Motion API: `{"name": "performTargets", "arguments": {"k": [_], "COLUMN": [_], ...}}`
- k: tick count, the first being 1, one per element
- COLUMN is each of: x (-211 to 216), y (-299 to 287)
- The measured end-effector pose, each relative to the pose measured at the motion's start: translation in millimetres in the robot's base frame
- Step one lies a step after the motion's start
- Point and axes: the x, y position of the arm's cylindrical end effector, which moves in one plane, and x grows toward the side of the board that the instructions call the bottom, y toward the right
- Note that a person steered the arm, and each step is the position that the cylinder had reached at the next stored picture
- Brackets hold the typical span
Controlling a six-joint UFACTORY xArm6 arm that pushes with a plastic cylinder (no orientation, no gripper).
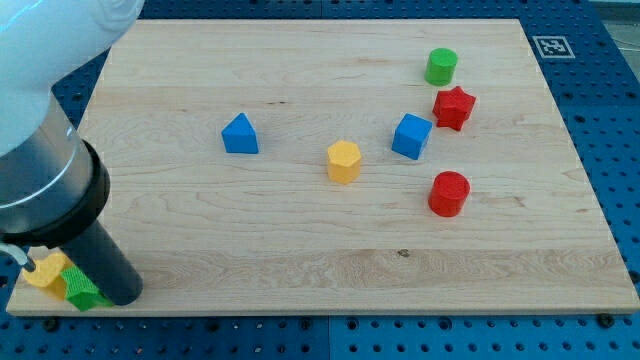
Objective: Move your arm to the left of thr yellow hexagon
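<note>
We've got my tip (122,298) down in the view's bottom-left corner of the desk (300,250), touching a green block (82,289) with a yellow block (45,272) just beside it. No claw on this rig, just the bare rod. The yellow hexagon (343,161) sits near the middle, well apart from us, with the blue triangle (240,134) to its left and the blue cube (411,136) to its right. Further right: green cylinder (441,66), red star (454,107), red cylinder (448,193).

Two blue blocks (240,134) (411,136), two red (453,107) (448,193), two green (441,66) (80,288), two yellow (343,161) (45,270).
</note>
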Motion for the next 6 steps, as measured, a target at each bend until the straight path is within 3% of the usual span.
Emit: {"name": "performTargets", "arguments": {"k": [2,3,6], "x": [2.0,2.6,-71.4], "y": [12.4,53.6,120.0]}}
